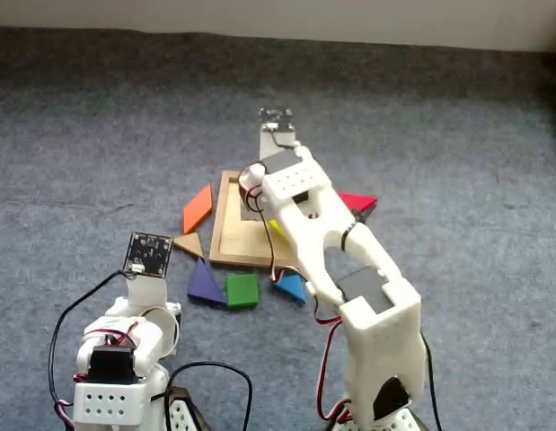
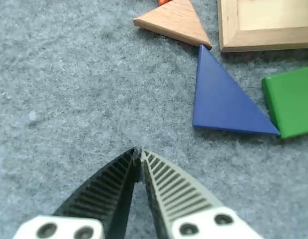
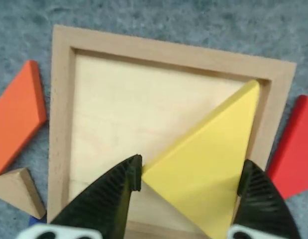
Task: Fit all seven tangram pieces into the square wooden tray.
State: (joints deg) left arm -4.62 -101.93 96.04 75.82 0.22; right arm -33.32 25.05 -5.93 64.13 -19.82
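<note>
The right arm [image 1: 331,242] is stretching forward and low over the square wooden tray [image 3: 61,124], its wrist tipping down. Its pincer [image 3: 191,167] is grasping the yellow triangle [image 3: 208,154] across its width, one finger at each side. The triangle is sitting inside the tray with its far point reaching the rim's corner. It is hard to tell whether it is lying flat or hanging slightly tilted.

The left arm [image 1: 125,350] is sitting folded back near its base, wrist pointing down at the grey tabletop [image 2: 59,89]. Its pincer [image 2: 140,154] is clenched on nothing, tips meeting just above the felt.

The blue triangle [image 2: 218,99] is lying beside the green square [image 2: 293,102] just outside the tray. The wooden triangle [image 2: 176,20] is nearly touching the blue one's tip. The orange parallelogram [image 3: 17,114] and the red piece [image 3: 293,149] are flanking the tray on opposite sides.
</note>
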